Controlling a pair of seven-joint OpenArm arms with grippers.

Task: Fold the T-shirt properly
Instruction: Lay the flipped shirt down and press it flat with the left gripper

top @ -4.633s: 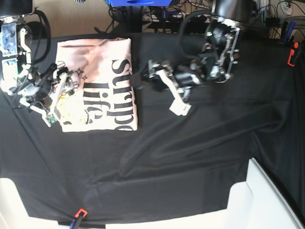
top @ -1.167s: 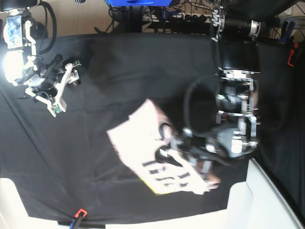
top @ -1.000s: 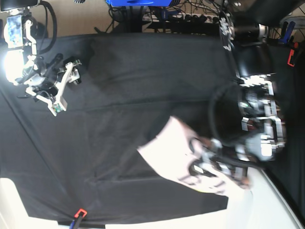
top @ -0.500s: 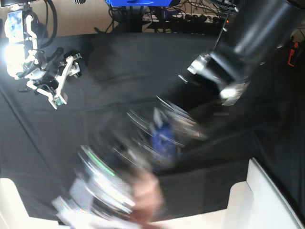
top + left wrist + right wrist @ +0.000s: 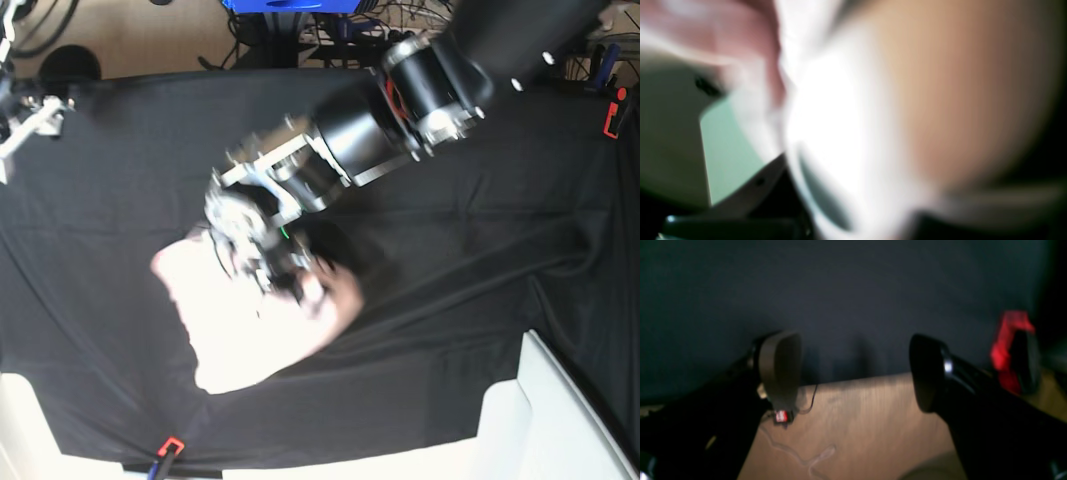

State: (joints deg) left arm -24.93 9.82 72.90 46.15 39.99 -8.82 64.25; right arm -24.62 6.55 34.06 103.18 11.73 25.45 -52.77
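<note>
The T-shirt [image 5: 235, 325] lies as a pale, bunched patch on the black cloth [image 5: 450, 300] covering the surface, toward the near-left part of the base view. The left gripper [image 5: 290, 275] sits on the shirt's upper right edge, its arm reaching down from the far right; it pinches the fabric, and its wrist view is only a blur. The right gripper [image 5: 855, 373] is spread wide, holding nothing, over the cloth's edge, near a red clamp [image 5: 1010, 350].
</note>
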